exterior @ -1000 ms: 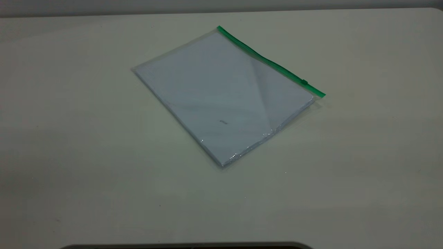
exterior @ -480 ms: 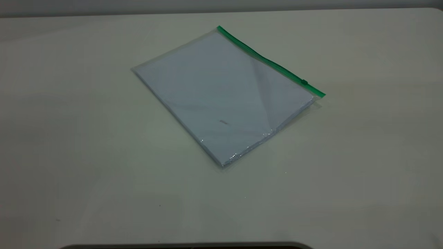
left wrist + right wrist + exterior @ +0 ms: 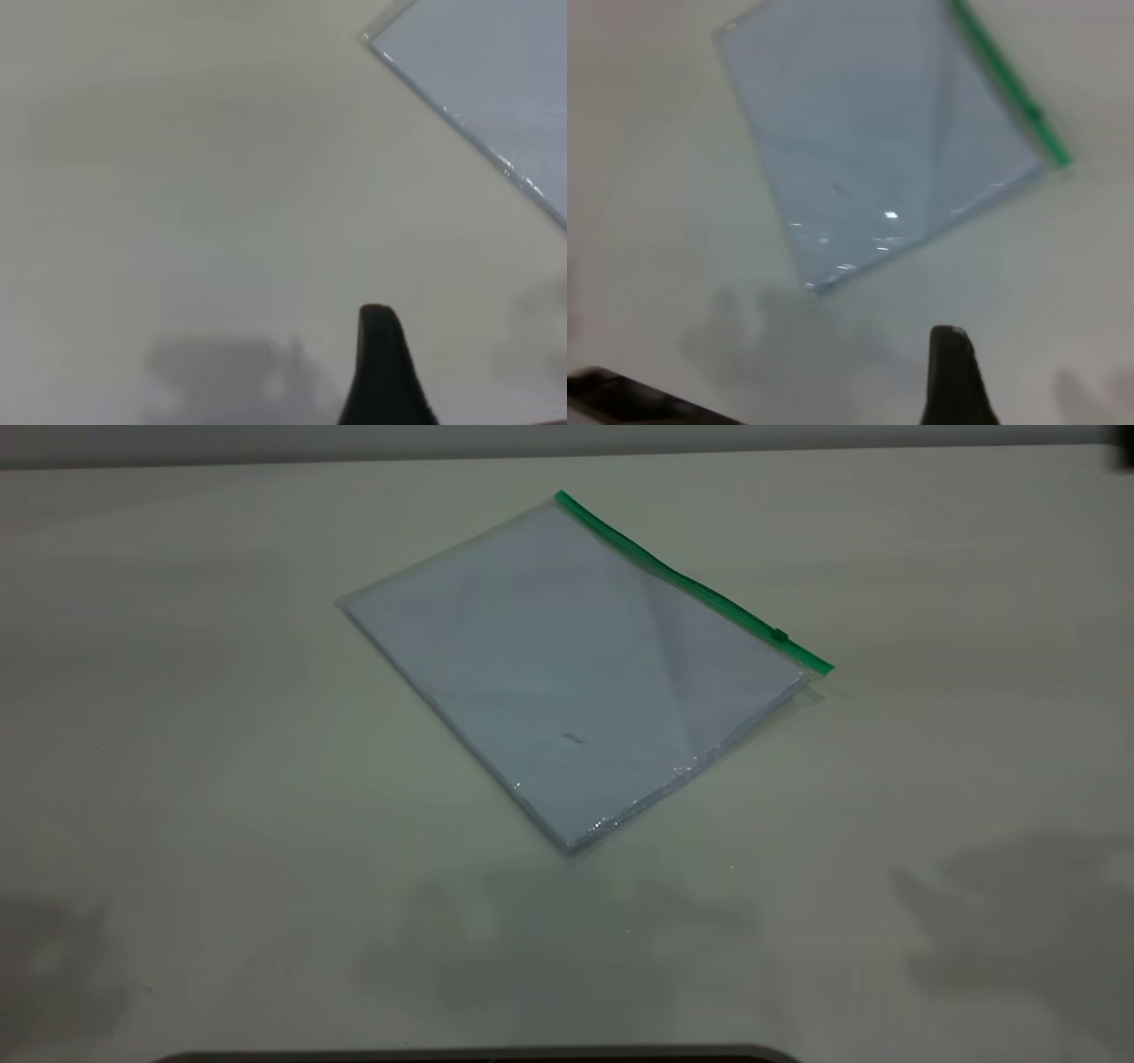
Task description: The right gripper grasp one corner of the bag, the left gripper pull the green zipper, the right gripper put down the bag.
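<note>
The bag (image 3: 576,673) lies flat on the table, a clear pouch with white paper inside, turned at an angle. The green zipper (image 3: 691,584) runs along its far right long side, and the small slider (image 3: 779,636) sits near the right-hand end. Only a sliver of one gripper shows in the exterior view. In the left wrist view a black part of the left gripper (image 3: 383,372) hovers over bare table, well apart from a corner of the bag (image 3: 496,71). The right gripper (image 3: 953,376) hangs above the table short of the bag (image 3: 877,133), whose zipper (image 3: 1005,80) is in sight.
The pale table (image 3: 177,779) spreads wide on all sides of the bag. Soft shadows lie on it at the front left, front middle and right (image 3: 1019,921). A dark shape (image 3: 1125,452) shows at the far right corner. A dark edge (image 3: 478,1056) runs along the front.
Shadows have spread over the front of the table, and a dark shape has come in at the far right corner. The bag has not moved.
</note>
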Robot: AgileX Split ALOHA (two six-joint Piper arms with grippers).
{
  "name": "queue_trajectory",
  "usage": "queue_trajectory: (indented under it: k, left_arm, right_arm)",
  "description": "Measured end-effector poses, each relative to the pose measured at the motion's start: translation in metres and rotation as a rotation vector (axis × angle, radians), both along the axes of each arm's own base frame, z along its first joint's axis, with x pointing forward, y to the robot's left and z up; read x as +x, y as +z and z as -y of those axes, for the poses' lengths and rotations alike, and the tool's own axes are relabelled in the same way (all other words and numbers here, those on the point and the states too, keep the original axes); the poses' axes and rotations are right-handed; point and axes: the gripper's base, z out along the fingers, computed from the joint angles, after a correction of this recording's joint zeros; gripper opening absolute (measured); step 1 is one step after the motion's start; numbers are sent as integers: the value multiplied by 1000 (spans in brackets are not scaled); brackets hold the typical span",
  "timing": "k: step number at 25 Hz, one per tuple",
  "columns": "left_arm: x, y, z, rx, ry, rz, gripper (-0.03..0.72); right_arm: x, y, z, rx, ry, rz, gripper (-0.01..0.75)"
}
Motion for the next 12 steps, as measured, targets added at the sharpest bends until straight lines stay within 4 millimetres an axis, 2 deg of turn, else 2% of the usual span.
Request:
queue_trajectory:
  k: [6, 12]
  left_arm:
    - [33, -9, 4, -46, -10, -49, 568]
    - [46, -13, 8, -62, -51, -64, 568]
  right_arm:
    - [47, -69, -2, 50, -62, -112, 534]
    - [84, -131, -8, 65, -9, -244, 534]
